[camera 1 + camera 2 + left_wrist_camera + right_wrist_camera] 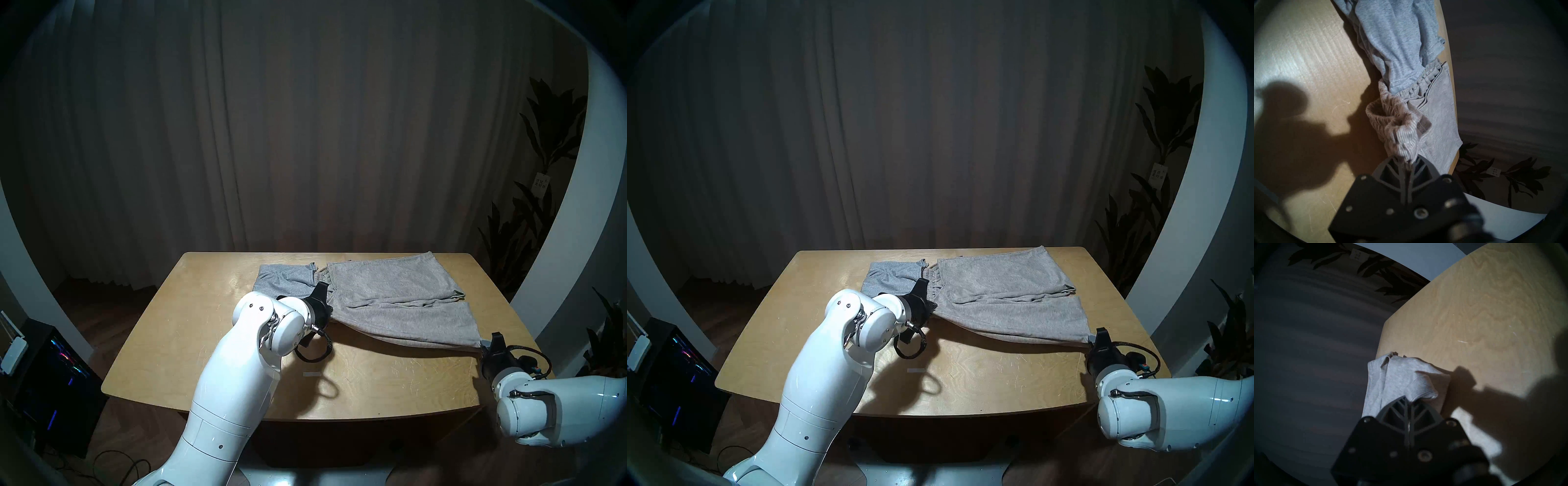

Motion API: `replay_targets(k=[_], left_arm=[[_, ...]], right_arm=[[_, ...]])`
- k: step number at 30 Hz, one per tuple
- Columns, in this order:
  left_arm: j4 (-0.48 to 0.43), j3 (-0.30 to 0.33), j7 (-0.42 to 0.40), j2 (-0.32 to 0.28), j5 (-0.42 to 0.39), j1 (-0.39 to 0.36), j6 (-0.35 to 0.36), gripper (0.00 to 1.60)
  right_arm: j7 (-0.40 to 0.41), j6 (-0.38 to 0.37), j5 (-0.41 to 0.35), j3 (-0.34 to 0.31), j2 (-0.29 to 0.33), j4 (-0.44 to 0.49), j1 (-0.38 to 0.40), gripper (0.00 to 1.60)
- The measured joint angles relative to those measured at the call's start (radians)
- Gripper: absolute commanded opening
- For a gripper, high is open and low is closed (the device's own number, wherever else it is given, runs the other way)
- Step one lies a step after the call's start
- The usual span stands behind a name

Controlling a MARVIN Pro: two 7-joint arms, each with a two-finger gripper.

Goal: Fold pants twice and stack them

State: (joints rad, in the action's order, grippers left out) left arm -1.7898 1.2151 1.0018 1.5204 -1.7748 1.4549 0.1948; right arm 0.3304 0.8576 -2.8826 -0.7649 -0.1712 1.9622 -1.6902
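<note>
We see the beige pants spread over the right half of the tabletop, reaching its far edge, with their near leg lifted off the wood. Our left gripper is clamped tight on their gathered waistband near the middle of the tabletop, and our right gripper is pinched on the hem of the near leg at the right edge. The grey pants lie flat toward the far edge, left of the beige pair, one leg end touching that waistband.
</note>
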Motion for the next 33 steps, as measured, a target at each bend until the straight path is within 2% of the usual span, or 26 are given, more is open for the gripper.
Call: replay_targets(k=[19,33], left_arm=[[0.049,0.0,0.013,0.035,-0.049,-0.062,0.032,0.0],[0.173,0.011,0.018,0.069,-0.084,-0.136,0.047,0.0]], right_arm=[[-0.146,0.074,0.0,-0.157,-0.015,-0.012,0.086,0.0],[-0.288,0.09,-0.001,-0.243,-0.091,-0.055,0.134,0.0]])
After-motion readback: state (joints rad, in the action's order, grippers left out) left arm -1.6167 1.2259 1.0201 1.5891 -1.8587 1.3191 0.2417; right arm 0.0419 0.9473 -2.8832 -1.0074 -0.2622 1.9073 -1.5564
